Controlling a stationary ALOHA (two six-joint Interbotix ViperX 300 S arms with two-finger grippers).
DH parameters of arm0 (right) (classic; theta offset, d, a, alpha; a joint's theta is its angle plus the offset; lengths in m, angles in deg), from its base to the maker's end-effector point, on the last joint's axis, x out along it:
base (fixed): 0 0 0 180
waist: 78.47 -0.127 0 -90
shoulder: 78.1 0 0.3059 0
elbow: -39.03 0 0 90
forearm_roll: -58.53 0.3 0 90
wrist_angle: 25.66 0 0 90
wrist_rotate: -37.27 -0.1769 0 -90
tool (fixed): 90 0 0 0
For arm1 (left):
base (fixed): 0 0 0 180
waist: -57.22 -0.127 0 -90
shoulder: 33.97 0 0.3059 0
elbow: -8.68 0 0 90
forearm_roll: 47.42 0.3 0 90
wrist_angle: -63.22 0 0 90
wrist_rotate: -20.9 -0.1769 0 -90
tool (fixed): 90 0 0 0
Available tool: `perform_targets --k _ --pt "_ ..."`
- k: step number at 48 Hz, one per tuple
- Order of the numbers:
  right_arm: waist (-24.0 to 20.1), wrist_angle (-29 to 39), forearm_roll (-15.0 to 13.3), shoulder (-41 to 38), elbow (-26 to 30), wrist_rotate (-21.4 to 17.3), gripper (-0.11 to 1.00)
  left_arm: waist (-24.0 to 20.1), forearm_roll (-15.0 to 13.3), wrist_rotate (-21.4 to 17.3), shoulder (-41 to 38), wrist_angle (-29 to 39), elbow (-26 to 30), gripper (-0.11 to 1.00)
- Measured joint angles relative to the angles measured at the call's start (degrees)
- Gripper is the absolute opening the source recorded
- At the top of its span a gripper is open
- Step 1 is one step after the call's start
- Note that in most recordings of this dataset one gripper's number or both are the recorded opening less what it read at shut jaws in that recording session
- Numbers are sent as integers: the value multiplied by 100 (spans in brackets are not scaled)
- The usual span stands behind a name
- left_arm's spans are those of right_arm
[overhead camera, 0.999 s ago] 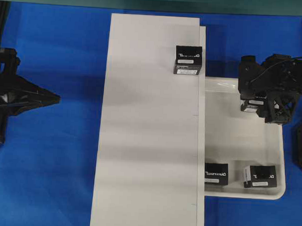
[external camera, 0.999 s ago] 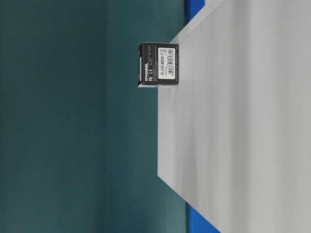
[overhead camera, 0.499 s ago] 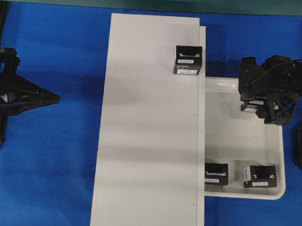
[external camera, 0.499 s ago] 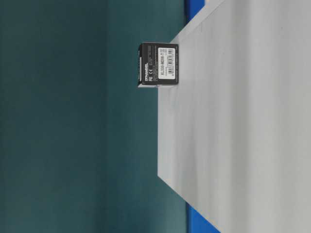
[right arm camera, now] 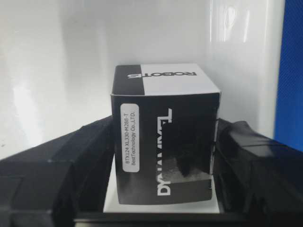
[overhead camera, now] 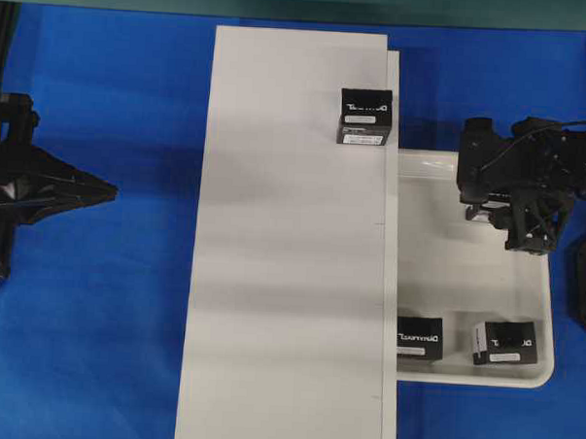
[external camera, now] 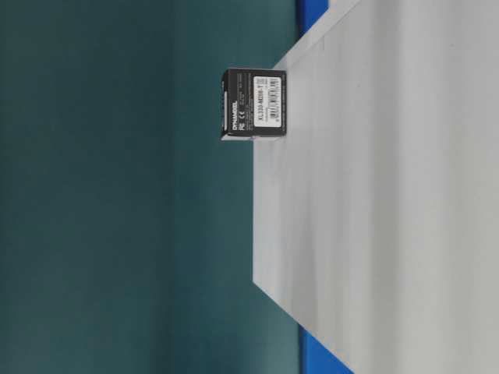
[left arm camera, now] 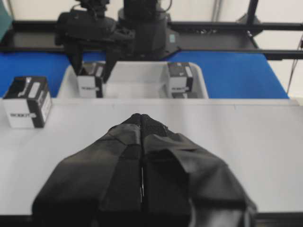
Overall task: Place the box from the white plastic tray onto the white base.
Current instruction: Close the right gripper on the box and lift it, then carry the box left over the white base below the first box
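Right gripper (overhead camera: 490, 216) has shifted slightly left and turned a bit over the far end of the white plastic tray (overhead camera: 465, 285) since 1 second ago; everything else sits as before. Right wrist view: the box (right arm camera: 164, 142) stands between the 2 fingers (right arm camera: 246, 156), 1 on each side, both right against its side faces, so the fingers look closed on the box, which stands on the tray floor. From overhead the box (overhead camera: 483, 214) is mostly hidden under the gripper, only a white label edge showing.

2 more black boxes sit at the near end of the tray: 1 (overhead camera: 419, 338) against the base-side rim, 1 (overhead camera: 505, 342) near the outer corner. A 4th box (overhead camera: 365, 116) stands upright on the white base (overhead camera: 286, 278), at its far right edge, just beside the tray's far corner; the table-level view shows it (external camera: 254, 103) upright on the board.

Left gripper (overhead camera: 105, 189) hangs over the blue bench (overhead camera: 94, 318), well apart from the base, fingers (left arm camera: 156, 142) pressed together, holding nothing.
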Motion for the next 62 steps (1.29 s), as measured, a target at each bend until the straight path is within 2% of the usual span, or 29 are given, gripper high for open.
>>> perform_targets --k 8,15,32,39,48,62 --pt "-132 615 18 158 158 -396 61 0 0 0 0 0 9 -7" --pt "-211 1371 35 562 598 -642 61 9 0 0 0 0 0 -7" --pt "-492 2988 70 1099 1749 -694 61 0 0 -9 0 0 70 -7" --pt "-721 3006 88 976 2101 -870 61 0 0 0 0 0 88 -7" --pt "-1046 2637 88 615 2417 -1125 61 0 0 0 0 0 97 -7" --pt "-1274 2470 88 -132 3085 -1143 61 0 0 0 0 -9 185 -7"
